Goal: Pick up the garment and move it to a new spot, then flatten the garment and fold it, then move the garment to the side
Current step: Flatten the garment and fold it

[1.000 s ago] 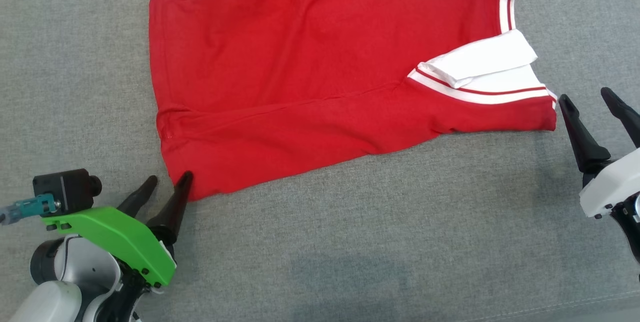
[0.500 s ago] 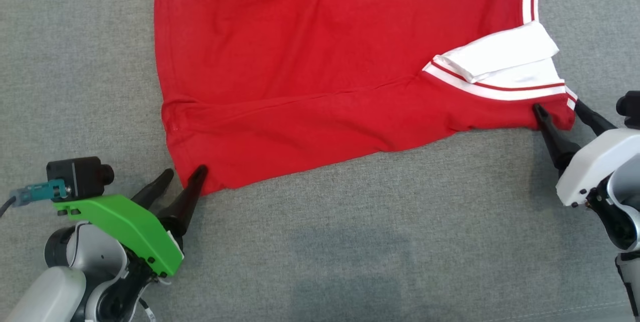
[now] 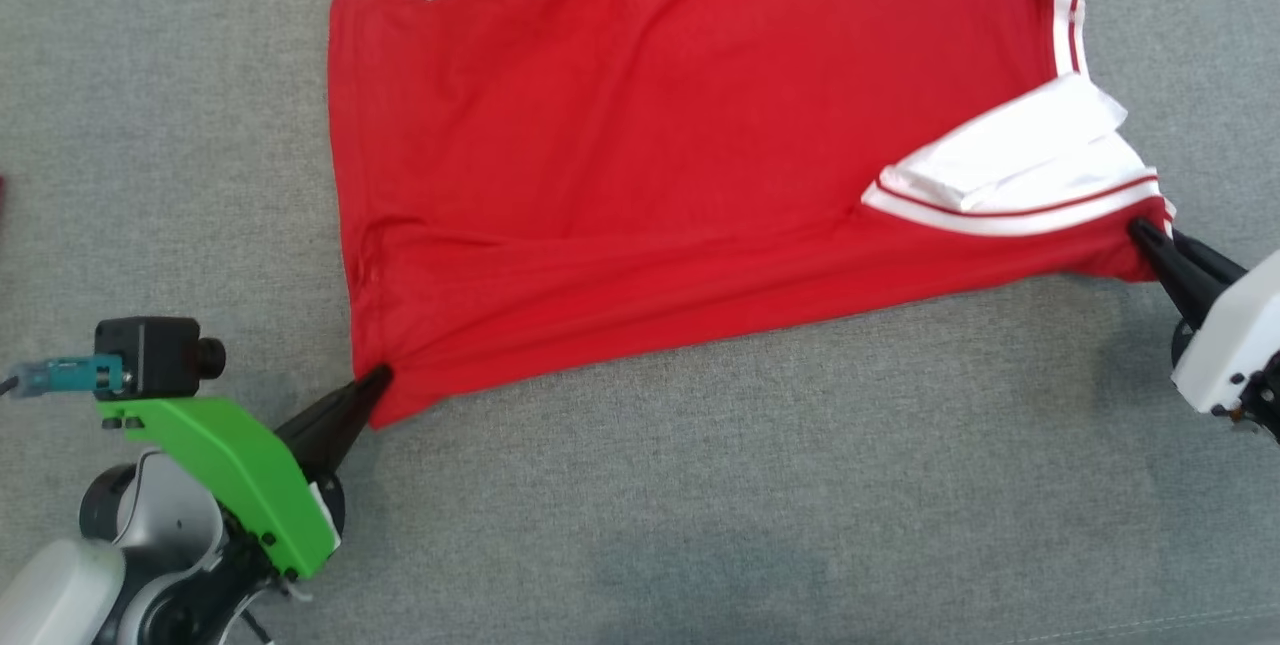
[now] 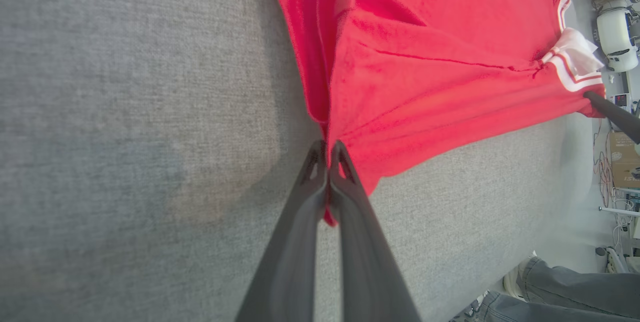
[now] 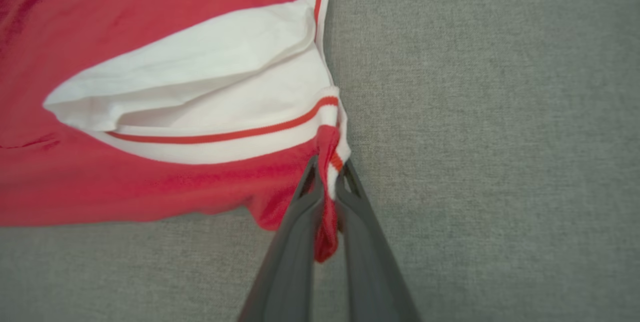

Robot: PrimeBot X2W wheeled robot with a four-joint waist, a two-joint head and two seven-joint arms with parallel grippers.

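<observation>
Left gripper (image 3: 377, 385): your fingers are pressed together, pinching the near left corner of the red garment (image 3: 650, 165).
Right gripper (image 3: 1150, 237): yours is clamped likewise on the near right corner, just beside the white striped band (image 3: 1010, 217).
Garment: spread on the grey fabric surface (image 3: 720, 505), with its near edge taut between your grippers.

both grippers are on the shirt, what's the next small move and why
Probably drag both corners together a little toward the near side, low over the table, keeping the near edge taut. The left gripper has its jaws shut on the hem corner of the red garment, the right gripper on the white-striped corner, and the cloth between them looks stretched.
</observation>
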